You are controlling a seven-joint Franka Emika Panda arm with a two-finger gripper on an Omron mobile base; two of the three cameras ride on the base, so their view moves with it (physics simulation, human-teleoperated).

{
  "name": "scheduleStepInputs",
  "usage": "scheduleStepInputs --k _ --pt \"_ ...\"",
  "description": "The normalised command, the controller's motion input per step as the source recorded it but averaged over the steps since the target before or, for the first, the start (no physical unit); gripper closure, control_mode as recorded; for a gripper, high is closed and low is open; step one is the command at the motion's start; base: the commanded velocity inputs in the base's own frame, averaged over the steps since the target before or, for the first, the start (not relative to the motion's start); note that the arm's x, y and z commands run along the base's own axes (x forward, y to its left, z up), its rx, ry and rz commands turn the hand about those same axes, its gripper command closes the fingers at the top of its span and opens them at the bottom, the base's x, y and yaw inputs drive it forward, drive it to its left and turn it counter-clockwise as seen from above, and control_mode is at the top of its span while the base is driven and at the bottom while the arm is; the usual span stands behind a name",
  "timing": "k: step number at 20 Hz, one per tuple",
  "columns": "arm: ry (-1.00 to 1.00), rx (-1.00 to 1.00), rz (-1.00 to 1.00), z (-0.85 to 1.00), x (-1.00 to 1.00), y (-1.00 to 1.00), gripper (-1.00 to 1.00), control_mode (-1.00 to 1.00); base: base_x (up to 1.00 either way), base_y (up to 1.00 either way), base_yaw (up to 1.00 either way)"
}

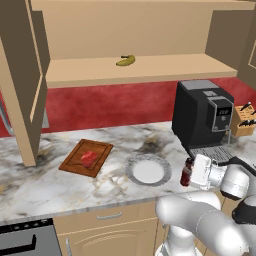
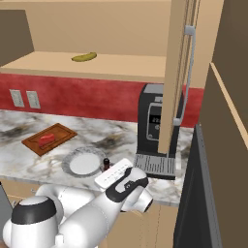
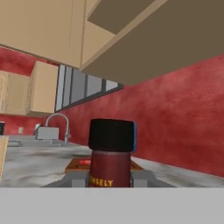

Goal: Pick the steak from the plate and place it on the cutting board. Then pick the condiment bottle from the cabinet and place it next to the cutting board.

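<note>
While your gripper [image 1: 192, 172] clamps the upright bottle [image 1: 186, 171], note the cutting board [image 1: 86, 157] lies well left, beyond the plate [image 1: 148, 170].

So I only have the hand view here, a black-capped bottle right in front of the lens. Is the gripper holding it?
Observer: Yes, the gripper is shut on the condiment bottle, low over the counter beside the plate.
Operator: Is the steak off the plate?
Observer: Yes, the steak lies on the cutting board.
Operator: Anything left in the cabinet?
Observer: A banana on the cabinet shelf.
</note>
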Motion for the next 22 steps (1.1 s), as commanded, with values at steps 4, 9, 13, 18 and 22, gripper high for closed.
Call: scheduleStepInputs --k 4,9,13,18,22 --pt "0.0 0.0 0.0 -0.16 0.0 0.04 -1.0 -1.0 0.0 0.0 0.0" --pt "0.0 0.0 0.0 -0.12 0.0 0.0 -1.0 -1.0 0.0 0.0 0.0" --pt "0.0 0.0 0.0 -0.05 0.0 0.0 -1.0 -1.0 0.0 0.0 0.0" --pt "0.0 0.0 0.0 0.0 0.0 0.0 -1.0 -1.0 0.0 0.0 0.0" --pt "0.0 0.0 0.0 0.0 0.0 0.0 -1.0 -1.0 0.0 0.0 0.0"
